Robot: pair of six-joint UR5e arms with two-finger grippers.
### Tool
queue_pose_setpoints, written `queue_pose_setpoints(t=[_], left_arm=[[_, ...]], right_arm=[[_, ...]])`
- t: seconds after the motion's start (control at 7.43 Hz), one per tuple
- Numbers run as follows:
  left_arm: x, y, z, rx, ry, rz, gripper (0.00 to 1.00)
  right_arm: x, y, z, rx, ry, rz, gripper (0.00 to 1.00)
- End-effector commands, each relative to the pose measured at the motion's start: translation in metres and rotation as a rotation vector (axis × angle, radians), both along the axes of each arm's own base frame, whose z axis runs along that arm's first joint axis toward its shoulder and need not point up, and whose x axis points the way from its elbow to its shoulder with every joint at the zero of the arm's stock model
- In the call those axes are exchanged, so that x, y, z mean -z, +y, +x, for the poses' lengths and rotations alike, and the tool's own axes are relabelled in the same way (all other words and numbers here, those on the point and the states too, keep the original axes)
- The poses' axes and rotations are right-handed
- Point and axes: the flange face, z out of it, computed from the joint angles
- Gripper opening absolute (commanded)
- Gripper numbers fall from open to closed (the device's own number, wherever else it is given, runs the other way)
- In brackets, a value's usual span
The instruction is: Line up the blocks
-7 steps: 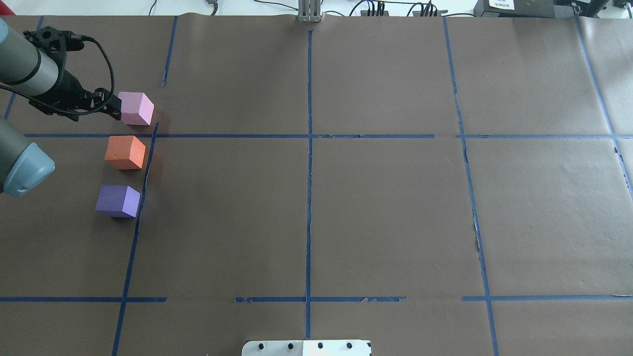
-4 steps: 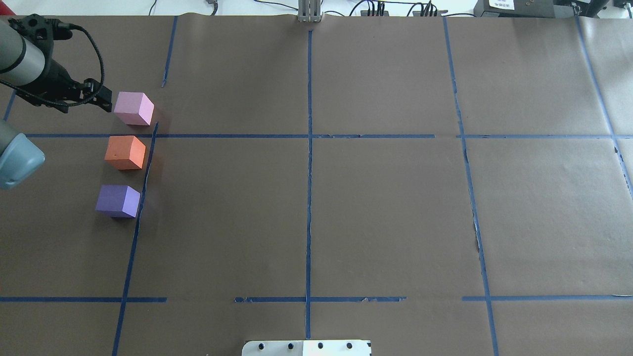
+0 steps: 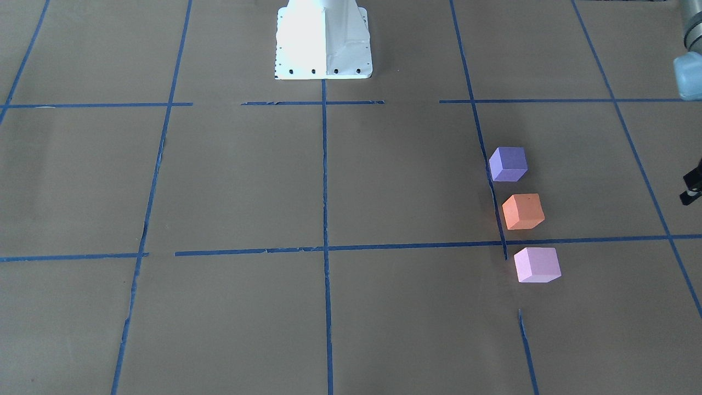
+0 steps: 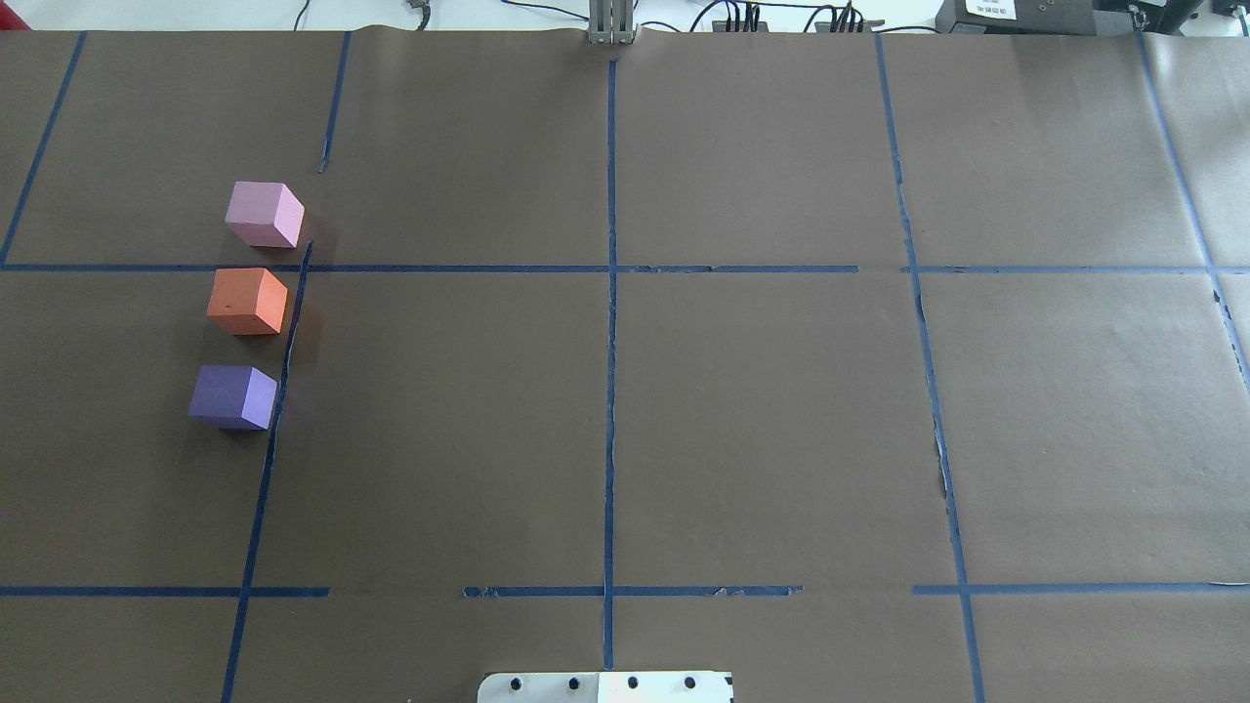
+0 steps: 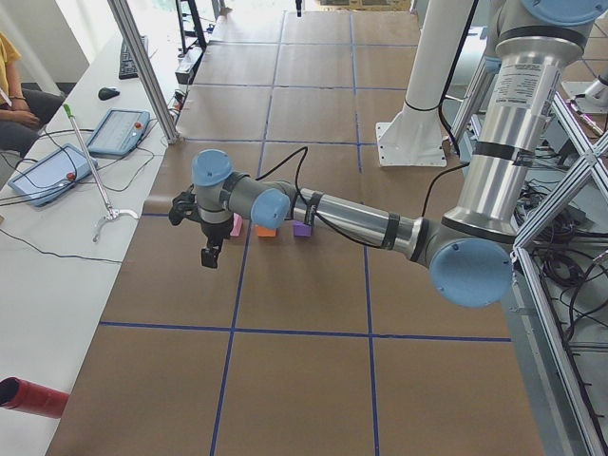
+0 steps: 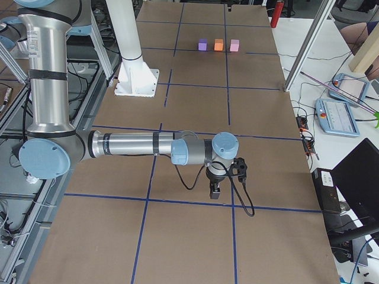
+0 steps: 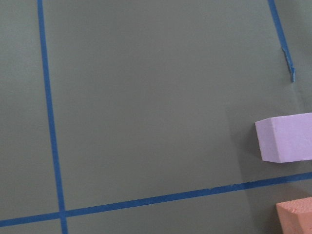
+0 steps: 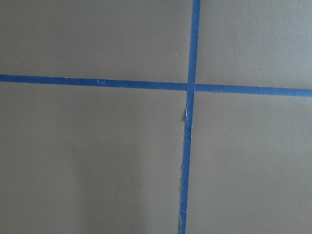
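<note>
Three blocks stand in a near-straight row at the table's left, beside a blue tape line: light pink (image 4: pixel 264 214), orange (image 4: pixel 247 301), violet-purple (image 4: pixel 232 396). They also show in the front view: pink (image 3: pixel 537 264), orange (image 3: pixel 523 211), purple (image 3: pixel 508 163). The left wrist view shows the pink block (image 7: pixel 285 136) and a corner of the orange one (image 7: pixel 295 217). My left gripper (image 5: pixel 209 256) hangs apart from the pink block, off its outer side; only a sliver shows at the front view's edge (image 3: pixel 692 189). My right gripper (image 6: pixel 215 190) hovers over bare paper far from the blocks. I cannot tell either's opening.
Brown paper with a blue tape grid (image 4: pixel 610 293) covers the table. The robot's white base plate (image 4: pixel 605 686) sits at the near middle edge. A side table with tablets (image 5: pixel 119 131) and cables runs along the operators' side.
My left arm has pulled back to the left, away from the pink block, and has left the overhead view. The three blocks have not moved.
</note>
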Motion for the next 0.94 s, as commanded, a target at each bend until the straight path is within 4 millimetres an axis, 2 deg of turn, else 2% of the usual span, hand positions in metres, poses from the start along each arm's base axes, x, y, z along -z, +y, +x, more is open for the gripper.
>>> queue_pose_setpoints(t=[0.0, 0.13, 0.4, 0.54, 0.81], left_arm=[[-0.042, 0.008, -0.064, 0.013, 0.013, -0.038, 0.99], [-0.048, 0.012, -0.068, -0.015, 0.002, -0.088, 0.99], [-0.056, 0.018, -0.073, -0.151, -0.05, -0.015, 0.99], [-0.049, 0.021, -0.073, -0.153, -0.057, 0.006, 1.0], [-0.053, 0.024, -0.073, -0.156, -0.045, 0.008, 1.0]], right_arm=[[0.0, 0.0, 0.0, 0.0, 0.0, -0.001, 1.0], [0.0, 0.0, 0.0, 0.0, 0.0, 0.0, 1.0], [0.0, 0.0, 0.0, -0.001, 0.0, -0.002, 1.0], [0.0, 0.0, 0.0, 0.0, 0.0, -0.001, 1.0], [0.0, 0.0, 0.0, 0.0, 0.0, 0.0, 1.0]])
